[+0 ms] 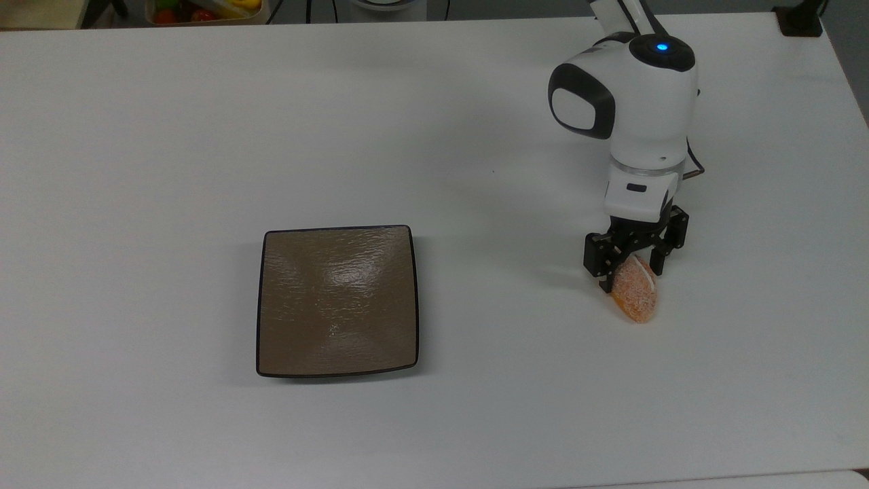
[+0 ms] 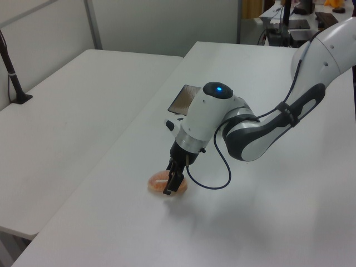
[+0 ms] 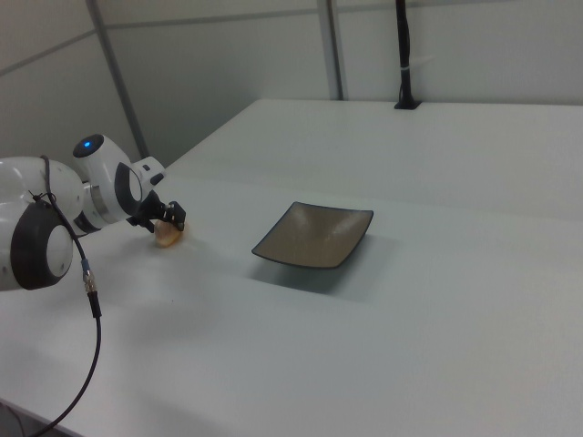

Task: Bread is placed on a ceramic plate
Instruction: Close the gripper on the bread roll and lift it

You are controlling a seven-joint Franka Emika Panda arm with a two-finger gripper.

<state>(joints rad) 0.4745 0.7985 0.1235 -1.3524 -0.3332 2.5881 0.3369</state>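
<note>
The top view looks almost straight down on the white table (image 1: 204, 136), taking in nearly its whole surface. The left view stands low past one table end, close to the arm (image 2: 267, 130). The right view faces it from the opposite side, probably farther back. All three share the ceramic plate (image 1: 338, 301) (half hidden in the left view) and the bread (image 3: 168, 236).

a white table (image 1: 204, 122) fills the top view. beyond its far edge, at the top view's upper left, a bin (image 1: 207, 11) holds red and yellow items. a black post (image 3: 402, 55) stands on the far table in the right view.
</note>
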